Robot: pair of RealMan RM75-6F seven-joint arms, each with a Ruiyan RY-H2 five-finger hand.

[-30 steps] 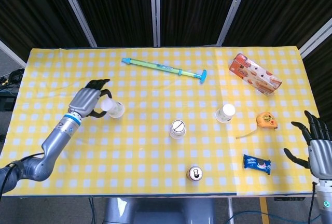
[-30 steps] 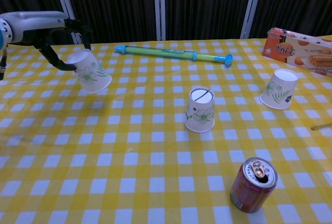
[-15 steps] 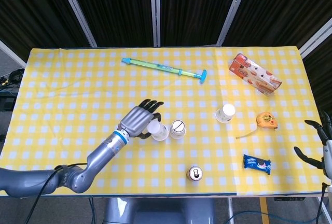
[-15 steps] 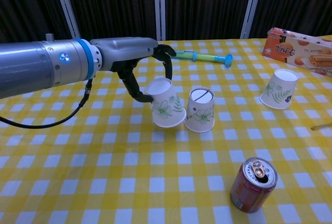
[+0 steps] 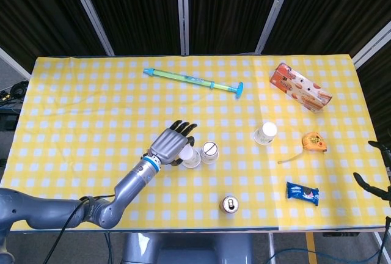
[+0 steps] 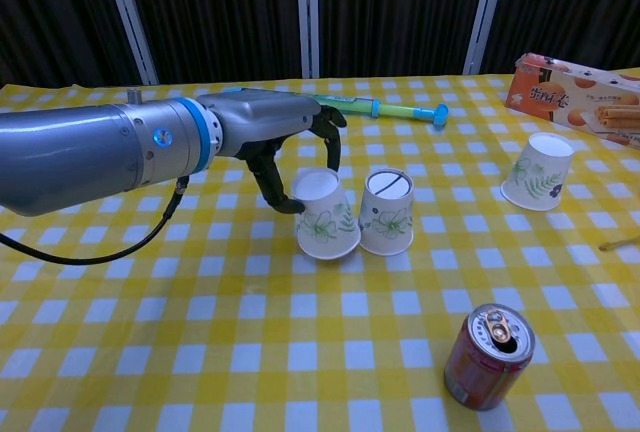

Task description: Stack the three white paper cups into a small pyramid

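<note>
Left hand fingers curl around upturned cup, setting it on table touching middle cup: pyramid base pair. Third cup stands well apart, right. Right hand barely visible; fingers open.

I see a water gun near the table's far edge, biscuit box far right corner, tape measure and snack packet right edge, soda can near edge.

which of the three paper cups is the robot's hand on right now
The leftmost cup, upside down and right beside the middle cup. The left hand curls over its top. The third cup stands alone farther right, untouched.
</note>
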